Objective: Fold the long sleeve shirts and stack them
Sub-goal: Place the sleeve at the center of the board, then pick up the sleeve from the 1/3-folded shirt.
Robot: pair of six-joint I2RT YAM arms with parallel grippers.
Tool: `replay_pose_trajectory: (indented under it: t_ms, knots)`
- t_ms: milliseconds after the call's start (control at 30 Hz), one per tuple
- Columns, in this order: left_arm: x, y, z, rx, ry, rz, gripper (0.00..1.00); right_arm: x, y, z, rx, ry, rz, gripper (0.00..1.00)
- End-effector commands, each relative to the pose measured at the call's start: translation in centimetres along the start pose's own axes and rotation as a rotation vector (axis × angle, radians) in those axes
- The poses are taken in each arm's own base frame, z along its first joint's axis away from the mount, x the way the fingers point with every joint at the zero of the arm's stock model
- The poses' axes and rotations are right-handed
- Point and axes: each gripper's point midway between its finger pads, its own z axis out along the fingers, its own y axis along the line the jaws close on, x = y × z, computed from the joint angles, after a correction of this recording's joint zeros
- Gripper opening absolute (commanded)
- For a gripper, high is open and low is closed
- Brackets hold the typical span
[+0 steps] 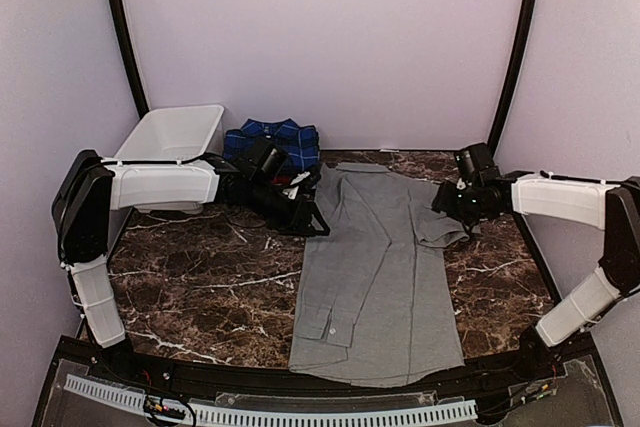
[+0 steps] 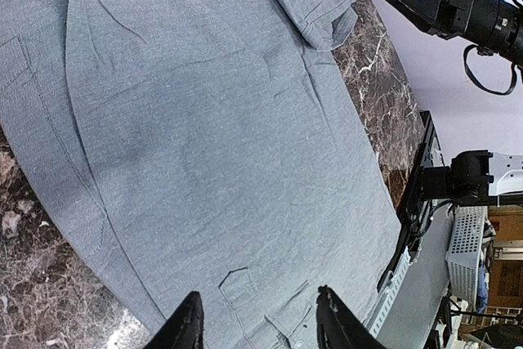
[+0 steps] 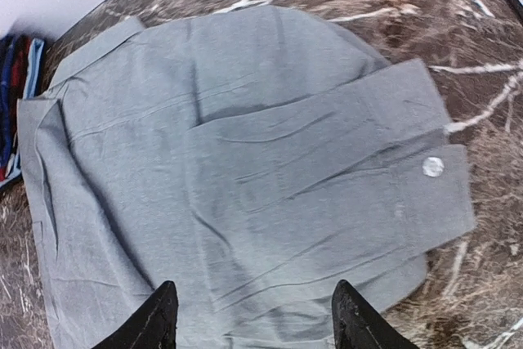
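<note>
Light grey shirt lies flat, centre-right on the marble table, collar far, hem at the near edge, one sleeve folded across the body. Dark blue plaid shirt is bunched at the far edge, just right of the white basket. Left gripper hangs over the grey cloth, fingers parted, holding nothing. Right gripper, over the folded sleeve, is likewise spread and empty.

A white rectangular plastic basket stands at the far left corner of the dark brown, white-veined marble-patterned tabletop.
</note>
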Motion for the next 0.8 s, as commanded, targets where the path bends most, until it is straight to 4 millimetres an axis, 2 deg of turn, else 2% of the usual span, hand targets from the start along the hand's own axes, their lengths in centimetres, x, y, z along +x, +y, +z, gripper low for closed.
replay_pose_trajectory:
  t_ms: [0, 167, 333, 500, 667, 700, 767]
  knots:
    - [0.4, -0.3, -0.4, 0.014, 0.011, 0.010, 0.46, 0.5, -3.3, -0.7, -0.045, -0.010, 0.127, 0.61]
    - [0.5, -0.3, -0.3, 0.020, 0.013, 0.008, 0.46, 1.2, -6.0, -1.6, -0.109, -0.066, 0.247, 0.65]
    - [0.5, -0.2, -0.2, 0.018, 0.017, 0.007, 0.46, 1.5, -7.6, -2.0, -0.197, -0.113, 0.345, 0.69]
    - [0.5, -0.2, -0.2, 0.018, 0.017, 0.007, 0.46, 1.9, -9.2, -1.6, -0.236, -0.143, 0.413, 0.71]
    - [0.6, -0.2, 0.0, 0.021, 0.023, 0.003, 0.46, 1.5, -9.9, -1.0, -0.293, -0.187, 0.465, 0.71]
    - [0.7, -0.2, 0.0, 0.022, 0.023, 0.003, 0.46, 1.2, -10.8, -0.8, -0.285, -0.200, 0.488, 0.71]
    - [0.7, -0.1, 0.0, 0.021, 0.024, 0.003, 0.46, 1.1, -11.2, -0.3, -0.289, -0.207, 0.508, 0.70]
